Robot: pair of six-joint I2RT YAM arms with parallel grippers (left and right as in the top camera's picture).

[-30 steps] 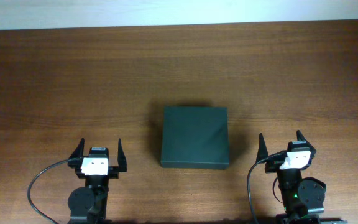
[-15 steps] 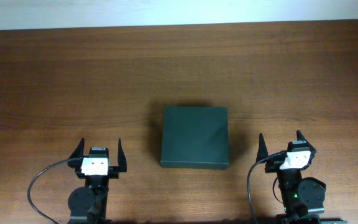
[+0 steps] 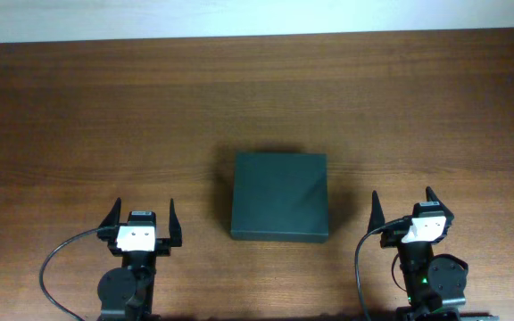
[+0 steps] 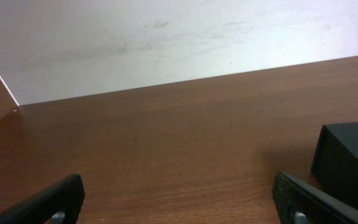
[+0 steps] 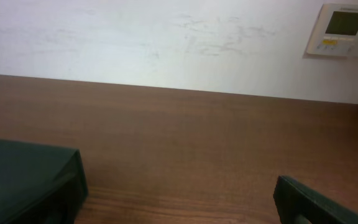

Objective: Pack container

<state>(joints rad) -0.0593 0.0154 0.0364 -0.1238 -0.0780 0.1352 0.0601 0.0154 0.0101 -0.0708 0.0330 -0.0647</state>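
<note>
l gripper wide open, empty | r gripper same | container btwn them, apart

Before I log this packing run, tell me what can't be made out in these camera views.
- Inside of the container: overhead view, its closed top hides it.
- Container's full outline: both wrist views, cut off by the frame edges.
- Wall panel display: right wrist view, too small and blurred to read.
</note>
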